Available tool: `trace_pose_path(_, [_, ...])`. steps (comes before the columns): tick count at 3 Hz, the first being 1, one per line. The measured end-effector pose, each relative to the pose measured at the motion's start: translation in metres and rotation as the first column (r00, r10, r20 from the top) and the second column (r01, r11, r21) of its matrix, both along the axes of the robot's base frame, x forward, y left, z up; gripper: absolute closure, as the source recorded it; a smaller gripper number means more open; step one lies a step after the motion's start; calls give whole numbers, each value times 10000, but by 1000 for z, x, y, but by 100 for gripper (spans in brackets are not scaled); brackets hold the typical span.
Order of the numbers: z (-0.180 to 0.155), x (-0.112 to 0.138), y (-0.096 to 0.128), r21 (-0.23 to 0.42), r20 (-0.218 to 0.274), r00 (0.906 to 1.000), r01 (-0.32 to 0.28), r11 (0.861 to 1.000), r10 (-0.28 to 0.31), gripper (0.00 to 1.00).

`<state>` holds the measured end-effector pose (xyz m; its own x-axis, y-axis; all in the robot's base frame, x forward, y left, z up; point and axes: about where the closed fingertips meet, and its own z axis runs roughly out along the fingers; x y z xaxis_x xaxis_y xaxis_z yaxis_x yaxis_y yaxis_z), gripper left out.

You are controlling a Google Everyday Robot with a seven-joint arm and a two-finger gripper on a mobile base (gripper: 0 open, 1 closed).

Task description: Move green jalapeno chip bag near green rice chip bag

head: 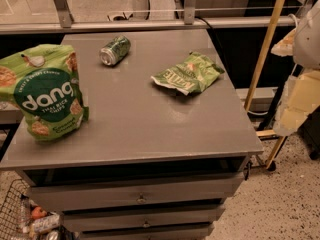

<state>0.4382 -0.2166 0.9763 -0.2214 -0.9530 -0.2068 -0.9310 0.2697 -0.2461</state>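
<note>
"Drawers [140, 196] first, nearest us: three grey fronts stacked under the table [150, 129], the lowest cut off by the bottom edge. Wire basket [12, 209] at lower left, also cropped. Its contents are too dim to name."

"Noted. And on the table?"

"Green rice chip bag [45, 91] at the left edge, upright and puffy, 'dang' readable in the dark circle. Its left side runs out of view. Green jalapeno chip bag [187, 74] lies flat and wrinkled right of centre, toward the far right corner, well apart from the big bag. It carries white lettering that I can't read."

"Anything between them?"

"Soda can [115, 50] on its side near the far edge, closer to the middle, one round end turned toward us. It touches neither bag."

"Gripper?"

"Gripper [299, 104] is off the table, against the right edge of view — a pale, blurred shape hanging below a white arm part, partly cropped. It is spread wide open. It sits out past the table's right side, well clear of both bags. A yellow pole [265, 49] slants between it and the table — its lower end is hidden behind the table corner."
</note>
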Motion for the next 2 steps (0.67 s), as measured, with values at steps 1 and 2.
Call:
trace_pose_path(1, [0, 0, 0, 0, 3, 10000, 0, 10000, 0, 0])
trace_pose_path(2, [-9, 16, 19, 110, 253, 9994, -247, 9996, 244, 0])
